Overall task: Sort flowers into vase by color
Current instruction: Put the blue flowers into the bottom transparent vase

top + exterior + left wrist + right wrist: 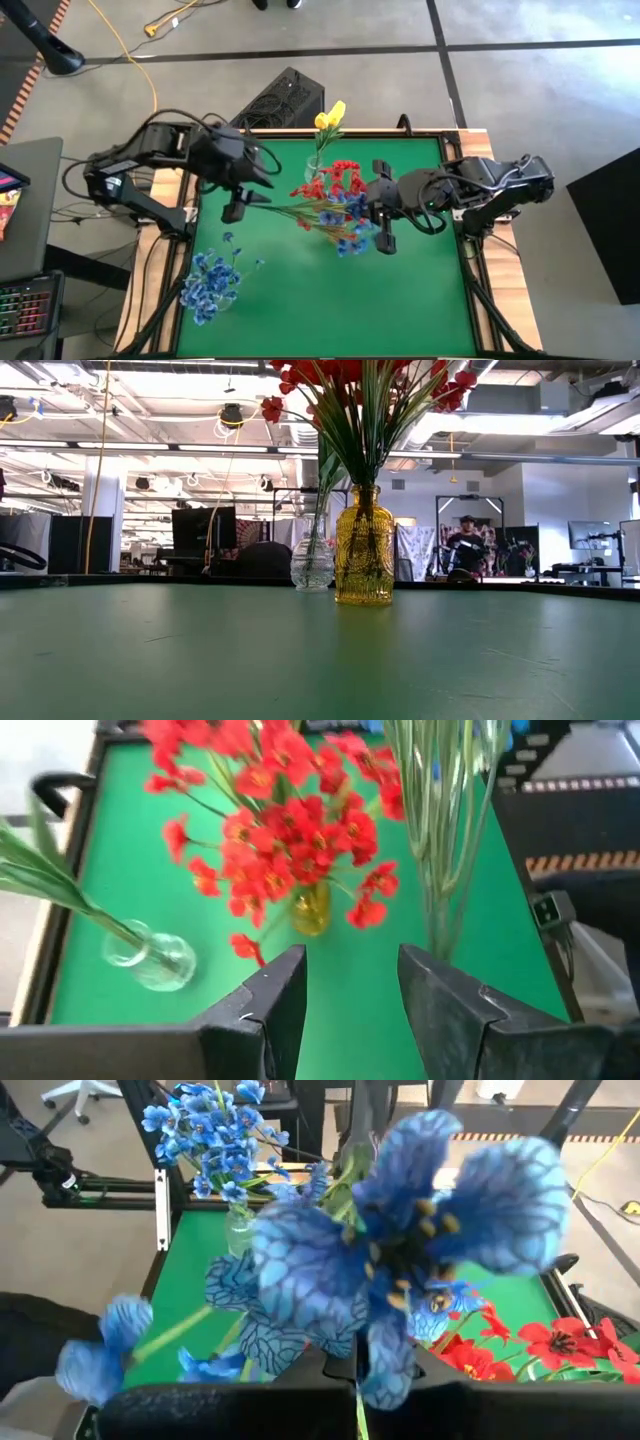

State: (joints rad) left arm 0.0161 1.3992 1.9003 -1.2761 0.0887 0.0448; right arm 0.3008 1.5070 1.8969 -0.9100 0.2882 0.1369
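the right gripper (383, 210) hovers over the middle of the green table (420, 300) with a blue spray (350, 225) directly at its fingers; in the right wrist view the blue blooms (420, 1240) fill the frame just ahead of the fingers, so it looks clenched on that spray, though the contact itself is hidden by petals; the spray's long axis lies roughly flat, its thin green stems (290, 208) running away from the right fingers toward the left gripper (240, 195), which sits near the stem ends; the left fingers (270, 1010) are released, with a clear gap and nothing between them.

the coming move likely turns on this: the blue-flower vase (215, 290) stands well apart from the right fingers, on the left arm's side and nearer the left gripper, so the stem ends pointing that way suggest a handover or a carry across the table.

counted, three vases show: an amber glass vase (364, 550) holding the red blooms (285, 830), straight ahead of the left fingers; a clear vase (312, 565) just beside it, holding the yellow heads (330, 117); and the one with blue blooms (210, 280); two grippers; one blue spray is still out of a vase, as far as can be told.
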